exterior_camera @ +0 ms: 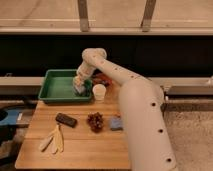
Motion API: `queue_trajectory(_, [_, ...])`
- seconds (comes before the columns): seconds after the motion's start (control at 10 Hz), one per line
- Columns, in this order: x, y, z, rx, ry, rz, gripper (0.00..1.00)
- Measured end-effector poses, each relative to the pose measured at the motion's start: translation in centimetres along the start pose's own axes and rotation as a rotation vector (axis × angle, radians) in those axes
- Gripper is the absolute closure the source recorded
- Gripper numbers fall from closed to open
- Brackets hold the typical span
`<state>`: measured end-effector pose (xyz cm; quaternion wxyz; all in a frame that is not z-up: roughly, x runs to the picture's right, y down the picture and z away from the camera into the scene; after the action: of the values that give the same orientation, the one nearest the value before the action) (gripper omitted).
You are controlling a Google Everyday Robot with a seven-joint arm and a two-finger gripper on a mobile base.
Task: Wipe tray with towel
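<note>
A green tray (56, 87) stands at the back left of the wooden table. My gripper (79, 85) reaches down over the tray's right part, at the end of the white arm (120, 80) that stretches across the table. A pale towel (80, 89) is held in the gripper's jaws above the tray floor. The gripper hides most of the towel.
A white cup (99, 92) stands just right of the tray. A dark red item (101, 78) lies behind the cup. On the table (80, 145) lie a black bar (66, 119), a bunch of dark grapes (95, 121), a blue sponge (116, 123) and a banana (54, 140).
</note>
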<state>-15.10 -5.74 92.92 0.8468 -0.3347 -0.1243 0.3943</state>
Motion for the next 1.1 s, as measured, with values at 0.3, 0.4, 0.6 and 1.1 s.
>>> queue_trajectory(0.3, [-3.1, 0.0, 2.1, -0.034, -0.002, -0.042, 1.0])
queue_trajectory(0.4, [-3.9, 1.2, 3.0, -0.06, -0.005, -0.069, 1.0])
queue_trajectory(0.6, [-4.2, 3.6, 4.1, -0.109, -0.007, -0.103, 1.0])
queue_trajectory(1.1, [-1.6, 10.9, 5.2, -0.22, 0.001, -0.149, 1.0])
